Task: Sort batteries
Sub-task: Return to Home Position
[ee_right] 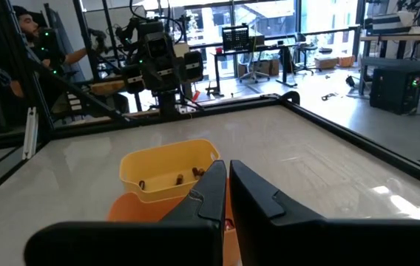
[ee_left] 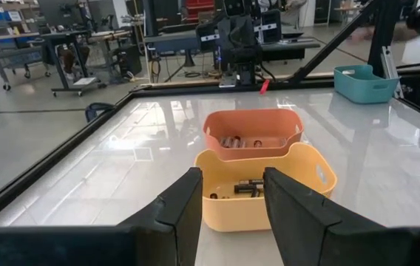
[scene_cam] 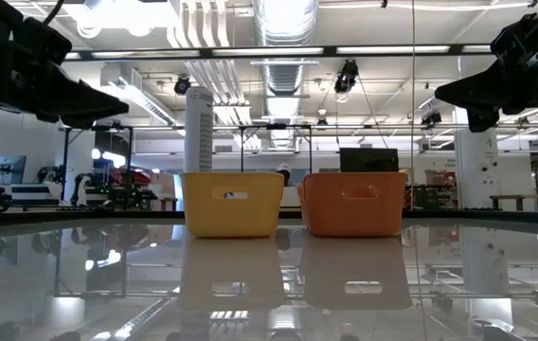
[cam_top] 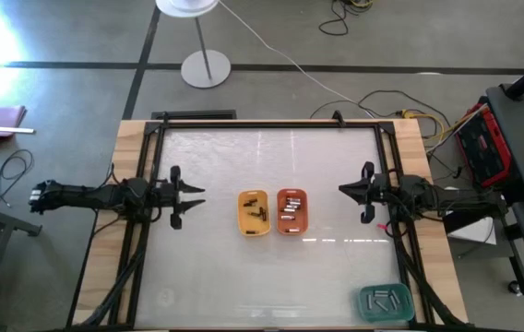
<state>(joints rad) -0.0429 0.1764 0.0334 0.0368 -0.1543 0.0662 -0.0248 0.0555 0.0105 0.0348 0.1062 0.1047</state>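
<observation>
Fig.: 2 arms w/ pincers held above bench [cam_top: 216, 277]; 3 trays.
Left pincer [cam_top: 191, 195] released, fingers apart; right pincer [cam_top: 347, 191] clenched on nothing. Dark batteries [cam_top: 256, 208] in yellow tray [cam_top: 241, 212], silvery batteries [cam_top: 290, 210] in orange tray [cam_top: 306, 210] just beside it, mid-bench. More in teal tray [cam_top: 365, 302], corner nr right arm. Batteries too small to count.
</observation>
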